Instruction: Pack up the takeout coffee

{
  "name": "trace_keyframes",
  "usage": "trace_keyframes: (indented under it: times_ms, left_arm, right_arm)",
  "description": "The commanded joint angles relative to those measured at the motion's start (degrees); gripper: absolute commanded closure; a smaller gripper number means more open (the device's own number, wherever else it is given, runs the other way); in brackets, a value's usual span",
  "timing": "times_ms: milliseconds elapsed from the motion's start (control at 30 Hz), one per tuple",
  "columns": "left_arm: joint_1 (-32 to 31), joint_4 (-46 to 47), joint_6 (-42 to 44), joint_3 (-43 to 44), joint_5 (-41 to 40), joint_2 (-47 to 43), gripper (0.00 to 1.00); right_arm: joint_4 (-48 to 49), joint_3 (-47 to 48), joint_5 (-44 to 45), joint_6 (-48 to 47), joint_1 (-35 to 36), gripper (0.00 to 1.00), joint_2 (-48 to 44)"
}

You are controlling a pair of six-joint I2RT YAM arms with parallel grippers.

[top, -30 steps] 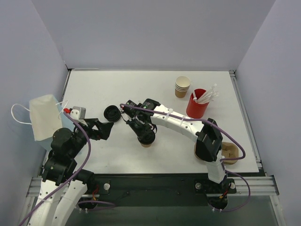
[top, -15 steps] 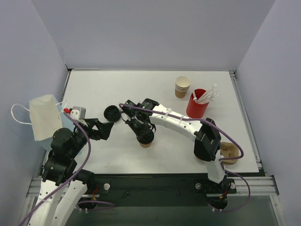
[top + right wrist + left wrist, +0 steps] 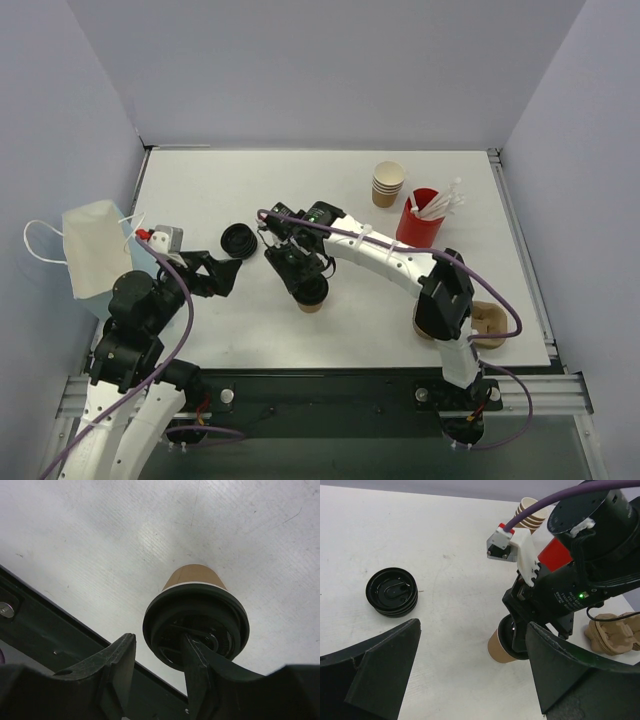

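The takeout coffee (image 3: 312, 294), a small brown paper cup (image 3: 499, 648) with a black lid (image 3: 200, 622), stands upright on the white table. My right gripper (image 3: 298, 266) hangs right above it, open. In the right wrist view (image 3: 157, 641) one finger lies over the middle of the lid and the other stands off its rim with a gap. My left gripper (image 3: 214, 275) is wide open to the left of the cup, holding nothing. In the left wrist view (image 3: 472, 627) the cup shows just inside its right finger.
A stack of black lids (image 3: 238, 240) lies left of the cup. Stacked lidless brown cups (image 3: 387, 184) and a red cup with white stirrers (image 3: 420, 220) stand at the back right. A cardboard cup carrier (image 3: 487, 325) lies at the front right. A white bag (image 3: 95, 248) hangs at the left edge.
The right gripper's jaws have spread apart over the lid, and its wrist has shifted slightly toward the back. The cup and the left arm have not moved.
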Motion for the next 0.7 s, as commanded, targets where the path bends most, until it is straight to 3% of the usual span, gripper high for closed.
trace_keyframes:
  times_ms: [0,67,200,467,667]
  left_arm:
    - [0.01,1.66,0.87,0.23,1.04,0.8,0.04]
    - [0.01,1.84,0.78,0.05,1.84,1.5,0.04]
    - [-0.16,3.33,-0.62,-0.57,5.78,4.48,0.05]
    - [-2.18,9.65,-10.01,-4.78,16.33,14.41,0.13]
    - [-7.19,13.43,-12.92,-6.72,13.01,21.27,0.17]
  right_arm:
    - [-1.92,0.68,-2.38,-0.19,-1.73,0.57,-5.95]
    - [-1.39,-0.29,-2.47,-0.28,-2.35,0.57,-7.62]
    - [0.45,-5.11,-2.38,-0.54,-4.72,0.44,-10.78]
    - [6.87,-13.47,-7.56,-3.26,-10.43,0.39,-13.87]
    - [9.59,-16.02,-13.45,-4.58,-12.8,0.39,-12.46]
